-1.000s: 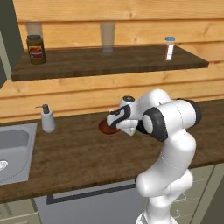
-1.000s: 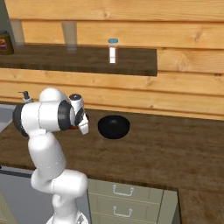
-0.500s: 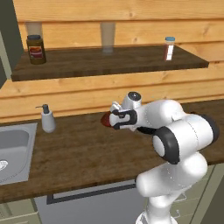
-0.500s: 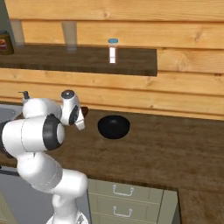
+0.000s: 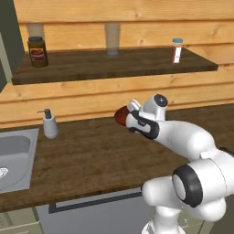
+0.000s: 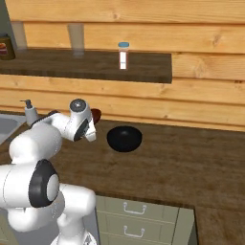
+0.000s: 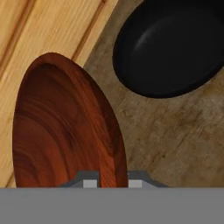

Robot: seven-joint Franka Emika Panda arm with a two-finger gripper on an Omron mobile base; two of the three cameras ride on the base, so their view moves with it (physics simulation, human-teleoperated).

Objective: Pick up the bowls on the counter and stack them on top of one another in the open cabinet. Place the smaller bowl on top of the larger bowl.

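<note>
The claw [image 5: 127, 119] is pinched on the rim of the smaller bowl [image 7: 65, 127], lifted off the tabletop [image 5: 91, 160]; it looks light, rigid and slick.

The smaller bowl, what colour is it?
The smaller bowl is glossy red-brown with a wood-like grain, clearest in the hand view.

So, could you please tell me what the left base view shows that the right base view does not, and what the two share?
The left base view alone shows the inset steel sink in full. The right base view alone shows the black bowl on the counter and the drawer fronts under it. Both show the red-brown bowl lifted off the counter in the shut end effector, the soap dispenser, and the wall shelf with its brown jar, glass and small blue-capped bottle.
</note>
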